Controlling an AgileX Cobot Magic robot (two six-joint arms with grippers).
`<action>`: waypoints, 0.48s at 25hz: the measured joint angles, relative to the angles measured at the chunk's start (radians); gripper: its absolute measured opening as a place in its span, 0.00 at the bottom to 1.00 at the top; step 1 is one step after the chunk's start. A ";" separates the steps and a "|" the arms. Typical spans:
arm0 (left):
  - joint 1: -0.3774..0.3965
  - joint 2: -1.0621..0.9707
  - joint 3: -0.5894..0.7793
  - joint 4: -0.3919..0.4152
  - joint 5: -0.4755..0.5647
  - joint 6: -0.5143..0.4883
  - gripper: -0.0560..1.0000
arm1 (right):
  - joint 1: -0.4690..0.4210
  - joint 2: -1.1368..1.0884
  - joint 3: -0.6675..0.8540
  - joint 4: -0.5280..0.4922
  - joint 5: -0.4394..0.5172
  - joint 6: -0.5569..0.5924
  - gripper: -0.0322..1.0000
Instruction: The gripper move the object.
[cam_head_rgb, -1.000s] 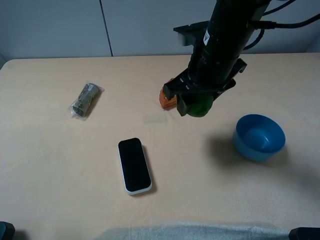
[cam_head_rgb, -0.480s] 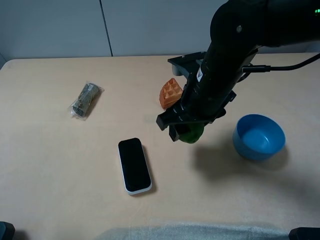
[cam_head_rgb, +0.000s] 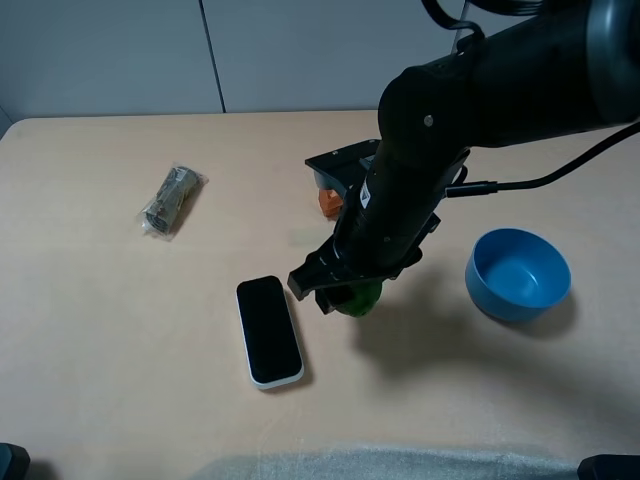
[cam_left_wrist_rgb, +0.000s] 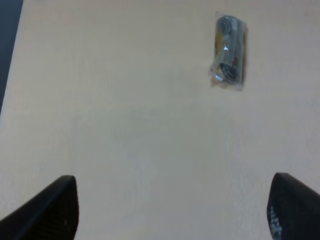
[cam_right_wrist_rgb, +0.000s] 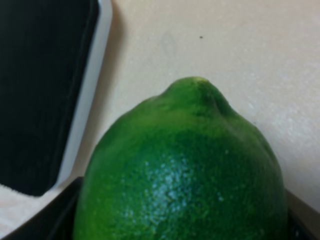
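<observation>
Change: right tool (cam_head_rgb: 345, 294) has swung away from the waffle wedge (cam_head_rgb: 327, 203) and now sits just beside the phone (cam_head_rgb: 268, 331)
Right tool: pinching the green fruit (cam_right_wrist_rgb: 185, 170), low over the counter (cam_head_rgb: 100, 300)
Fruit: glossy, pebbled, oval with a nub
Left tool (cam_left_wrist_rgb: 172, 215): spread, holding nothing
Bowl (cam_head_rgb: 500, 298): smooth blue, round, well apart from the right tool

Glossy green object (cam_right_wrist_rgb: 185, 170) filling mid-frame, nub pointing away, right gripper (cam_right_wrist_rgb: 182, 227) clamped on it, black jaw edges in the near corners, white-rimmed black phone (cam_right_wrist_rgb: 45, 90) just beside, pale table (cam_right_wrist_rgb: 225, 45) beyond.
</observation>
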 joint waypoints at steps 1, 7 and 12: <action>0.000 0.000 0.000 0.000 0.000 0.000 0.84 | 0.000 0.012 0.000 0.001 -0.009 0.000 0.48; 0.000 0.000 0.000 0.000 0.000 0.000 0.84 | 0.000 0.075 0.000 0.001 -0.059 -0.005 0.48; 0.000 0.000 0.000 0.000 0.000 0.000 0.84 | 0.000 0.135 0.000 -0.013 -0.088 -0.011 0.48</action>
